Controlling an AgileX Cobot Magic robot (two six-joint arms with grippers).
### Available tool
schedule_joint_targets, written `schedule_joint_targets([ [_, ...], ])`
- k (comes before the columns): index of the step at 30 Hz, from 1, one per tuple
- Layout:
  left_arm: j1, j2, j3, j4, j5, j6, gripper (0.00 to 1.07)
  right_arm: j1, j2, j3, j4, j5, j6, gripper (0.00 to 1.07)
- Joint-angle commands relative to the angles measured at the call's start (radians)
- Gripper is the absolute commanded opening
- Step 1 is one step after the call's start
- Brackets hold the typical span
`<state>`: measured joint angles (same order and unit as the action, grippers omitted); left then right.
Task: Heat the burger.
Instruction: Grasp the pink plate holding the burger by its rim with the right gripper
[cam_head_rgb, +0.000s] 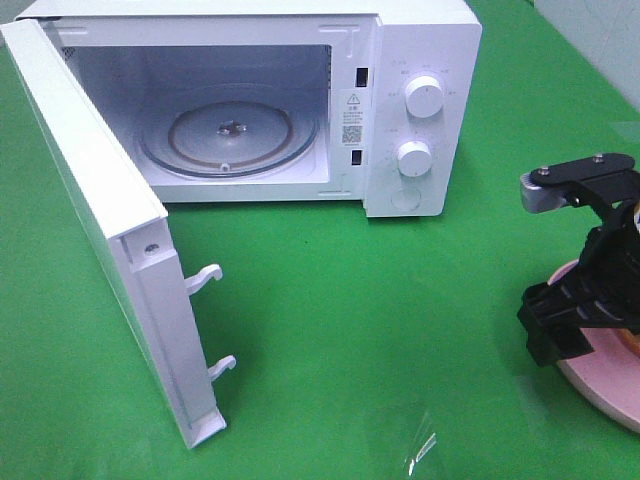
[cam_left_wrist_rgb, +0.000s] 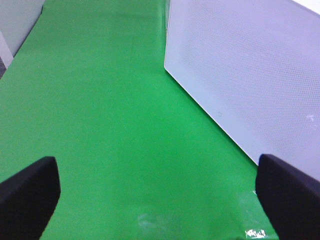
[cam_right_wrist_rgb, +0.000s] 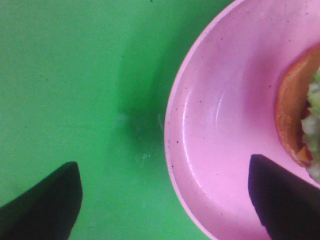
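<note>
A desk covered in bright green cloth (cam_head_rgb: 330, 300) fills the scene. At the far left, out of the overhead view, the left end effector (cam_left_wrist_rgb: 160, 200) hovers over bare cloth with its two black fingers spread wide and nothing between them, close to a white dotted panel that is probably the outer face of the oven door. Next comes the tall white microwave door (cam_head_rgb: 90, 200), standing fully open. Behind it sits the boxy white microwave oven (cam_head_rgb: 420, 40), its cavity lit and its round glass turntable (cam_head_rgb: 230, 135) bare. Two white round control knobs (cam_head_rgb: 425, 97) sit one above the other on its front panel. At the far right, the black right end effector (cam_right_wrist_rgb: 165, 200) hangs low with its fingers wide, one over the cloth and the other over a round pink plate (cam_right_wrist_rgb: 215, 125), gripping nothing. The burger (cam_right_wrist_rgb: 292, 110), with its orange-brown bun and a fringe of pale green lettuce, rests on that plate, well apart from the oven. By this reckoning the task is at an early stage: the door is open, but grasping, loading, shutting and turning the knobs remain.
</note>
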<state>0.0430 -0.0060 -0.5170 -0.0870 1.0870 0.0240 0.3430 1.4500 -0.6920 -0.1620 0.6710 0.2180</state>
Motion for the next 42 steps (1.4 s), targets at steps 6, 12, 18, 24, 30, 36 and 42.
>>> schedule_joint_targets([
  [6, -0.004, -0.015, 0.000, -0.003, -0.017, -0.001, 0.98, -0.005, 0.085, 0.024, -0.010, -0.116, 0.048, 0.85],
  [12, -0.004, -0.015, 0.000, -0.003, -0.017, -0.001, 0.98, -0.005, 0.166, 0.026, -0.030, -0.179, 0.095, 0.84],
  [18, -0.004, -0.015, 0.000, -0.003, -0.017, -0.001, 0.98, -0.005, 0.233, 0.026, -0.034, -0.218, 0.109, 0.84],
  [24, -0.004, -0.015, 0.000, -0.003, -0.017, -0.001, 0.98, -0.005, 0.274, 0.026, -0.061, -0.245, 0.135, 0.83],
  [30, -0.004, -0.015, 0.000, -0.003, -0.017, -0.001, 0.98, -0.005, 0.276, 0.027, -0.085, -0.256, 0.147, 0.82],
  [36, -0.004, -0.015, 0.000, -0.003, -0.017, -0.001, 0.98, -0.005, 0.316, 0.027, -0.103, -0.240, 0.143, 0.70],
  [42, -0.004, -0.015, 0.000, -0.003, -0.017, -0.001, 0.98, -0.005, 0.331, 0.027, -0.111, -0.242, 0.167, 0.55],
])
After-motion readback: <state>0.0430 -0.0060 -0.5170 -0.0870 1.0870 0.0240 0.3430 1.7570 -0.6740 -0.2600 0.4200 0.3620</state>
